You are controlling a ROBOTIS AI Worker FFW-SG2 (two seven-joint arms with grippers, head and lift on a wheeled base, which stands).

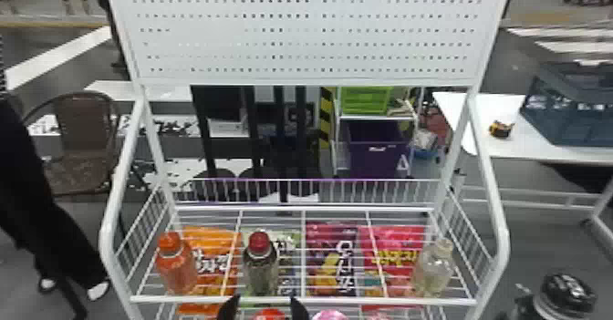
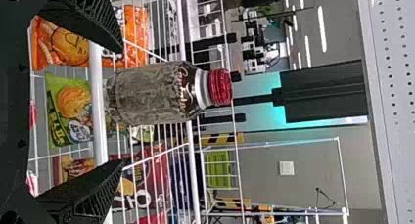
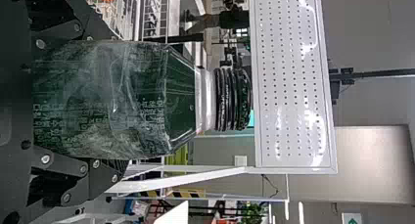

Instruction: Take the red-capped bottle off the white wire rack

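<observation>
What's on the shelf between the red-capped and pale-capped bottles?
Nothing stands there: the head view shows bare wire shelf, with snack bags visible beneath.

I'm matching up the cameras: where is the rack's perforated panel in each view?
Head view: the panel spans the top, above the shelf.
Left wrist view: the panel is past the red cap.
Right wrist view: the panel is past the black cap.
Shared landmark: the green crate, beyond the rack.
</observation>
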